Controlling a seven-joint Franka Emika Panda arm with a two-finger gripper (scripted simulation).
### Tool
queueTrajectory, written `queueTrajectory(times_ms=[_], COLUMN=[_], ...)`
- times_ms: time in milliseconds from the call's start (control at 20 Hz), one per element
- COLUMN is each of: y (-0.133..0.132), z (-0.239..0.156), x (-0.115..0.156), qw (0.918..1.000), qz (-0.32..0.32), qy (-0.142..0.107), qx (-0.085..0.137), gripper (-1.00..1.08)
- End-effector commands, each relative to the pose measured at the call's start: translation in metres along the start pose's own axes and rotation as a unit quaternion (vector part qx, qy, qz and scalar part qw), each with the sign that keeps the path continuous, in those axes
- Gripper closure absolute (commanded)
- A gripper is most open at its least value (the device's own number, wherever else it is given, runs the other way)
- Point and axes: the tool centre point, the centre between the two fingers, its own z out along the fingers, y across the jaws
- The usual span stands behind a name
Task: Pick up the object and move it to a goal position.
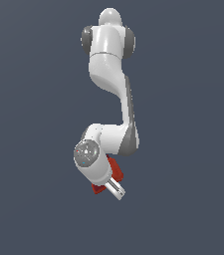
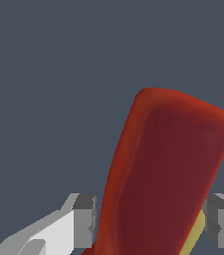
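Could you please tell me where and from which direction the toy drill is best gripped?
Probably the drill's broad, flat-sided red handle block, the fingers closing across its narrow width, approaching square to its length. The wrist view shows the tool straddling it that way, yellow trigger by one finger. Whether the pads touch is unclear.

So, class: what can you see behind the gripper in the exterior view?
Behind the gripper, red parts of the toy drill stick out on either side. The gripper and wrist cover the rest; its yellow trigger shows only in the wrist view.
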Motion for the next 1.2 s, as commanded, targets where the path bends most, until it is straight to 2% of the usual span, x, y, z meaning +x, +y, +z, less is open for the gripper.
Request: queueTrajectory(times_ms=[0, 600, 1150], y=[0.0, 0.013, 0.049], z=[0.0, -0.026, -0.097], x=[0.0, -0.008, -0.031], qw=[1.0, 1.0, 1.0], qz=[0.0, 0.0, 0.0], qy=[0.0, 0.0, 0.0], qx=[0.0, 0.0, 0.0], gripper=[1.08, 1.08, 1.08])
